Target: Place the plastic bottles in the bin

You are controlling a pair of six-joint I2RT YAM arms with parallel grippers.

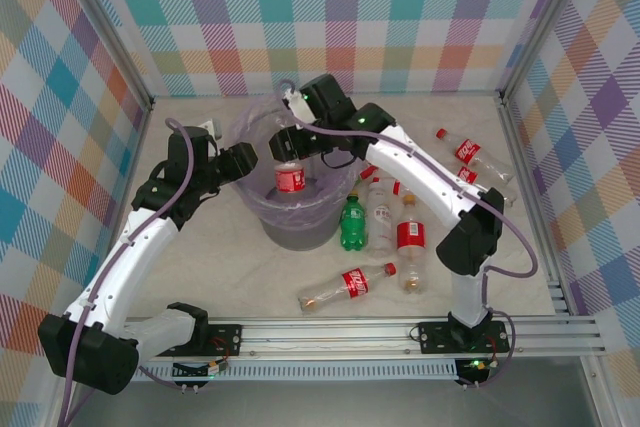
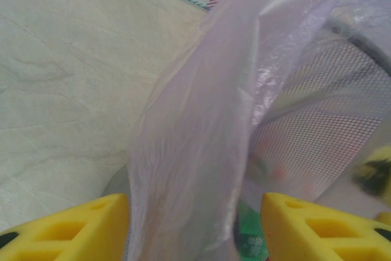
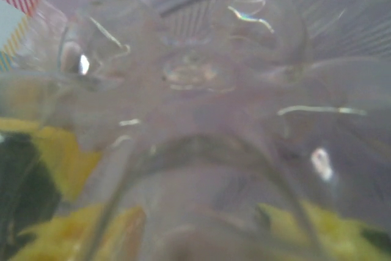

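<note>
Right claw (image 1: 293, 154) part open above clear plastic bottle with red label (image 1: 290, 179). Bottle drops into mouth of round grey bin with lavender bag liner (image 1: 300, 235), long axis roughly upright. Bin straight below claw, so plain release does. Left claw (image 1: 248, 161) at bin's left rim, liner fold (image 2: 189, 151) between fingers. Cannot tell whether pinched.
</note>
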